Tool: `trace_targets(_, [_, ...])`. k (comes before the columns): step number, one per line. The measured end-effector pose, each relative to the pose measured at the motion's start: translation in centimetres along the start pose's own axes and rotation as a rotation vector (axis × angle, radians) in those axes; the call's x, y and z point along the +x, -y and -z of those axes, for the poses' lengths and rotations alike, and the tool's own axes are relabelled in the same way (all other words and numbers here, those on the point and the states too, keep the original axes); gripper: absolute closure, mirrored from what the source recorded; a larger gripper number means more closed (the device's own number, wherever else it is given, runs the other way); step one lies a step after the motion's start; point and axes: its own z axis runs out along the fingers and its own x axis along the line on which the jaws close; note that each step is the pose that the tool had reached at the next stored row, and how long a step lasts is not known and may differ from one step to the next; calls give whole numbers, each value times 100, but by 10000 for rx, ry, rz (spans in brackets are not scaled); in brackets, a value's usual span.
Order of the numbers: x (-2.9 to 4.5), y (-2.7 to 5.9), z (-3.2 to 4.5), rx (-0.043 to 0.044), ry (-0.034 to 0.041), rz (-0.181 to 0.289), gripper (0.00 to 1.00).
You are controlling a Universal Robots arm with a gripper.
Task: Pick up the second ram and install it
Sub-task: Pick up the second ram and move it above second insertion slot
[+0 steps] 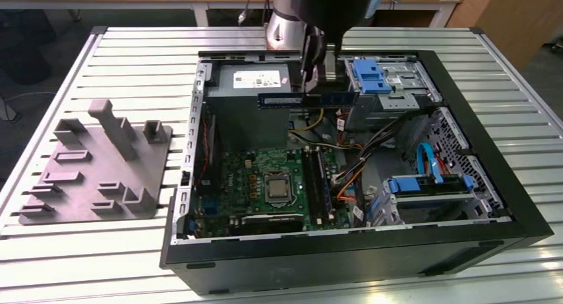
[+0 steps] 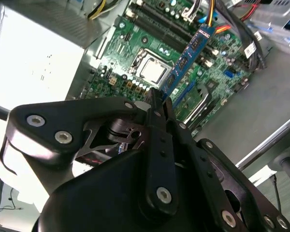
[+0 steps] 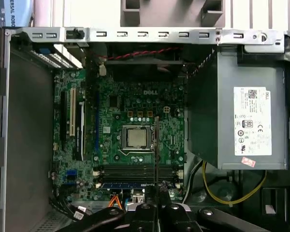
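The second ram, a narrow dark-blue stick, hangs level above the open computer case, over its far part in the exterior view. My gripper is shut on its middle from above. In the second wrist view the ram juts out from between the black fingers over the green motherboard. The first wrist view looks along the stick, so the ram appears as a thin dark line above the memory slots, with the gripper beneath it in the picture.
A blue stick lies seated in one slot by the processor. The grey power supply, blue drive cages and loose cables crowd the case. A grey stepped fixture stands on the slatted table at the exterior view's left.
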Motion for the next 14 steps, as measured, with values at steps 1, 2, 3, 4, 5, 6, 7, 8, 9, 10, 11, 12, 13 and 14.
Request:
trace_targets(1, [0,23,-5,-2,0,-1,86])
trace_targets(2, [-1,48,-12,-5,-1,-1,86])
trace_targets(3, [-1,64,-23,-8,-1,0,86])
trace_targets(4, [-1,76,-38,-12,-1,0,86])
trace_targets(5, [-1,80,-56,-13,-1,-1,86])
trace_targets(6, [0,81,-74,-13,-1,-5,86])
trace_targets(7, [0,82,-91,-14,-1,-7,86])
trace_targets(8, [0,83,-109,-14,-1,-9,86])
trace_targets(9, [0,84,-129,-14,0,-11,86])
trace_targets(10, [0,85,-147,-14,1,-12,86])
trace_targets(11, [1,86,-165,-14,1,-13,86])
trace_targets(12, [1,87,-183,-14,1,-13,86])
trace_targets(13, [1,87,-201,-14,0,-14,86])
trace_targets(14, [1,88,-218,-14,-1,-14,86])
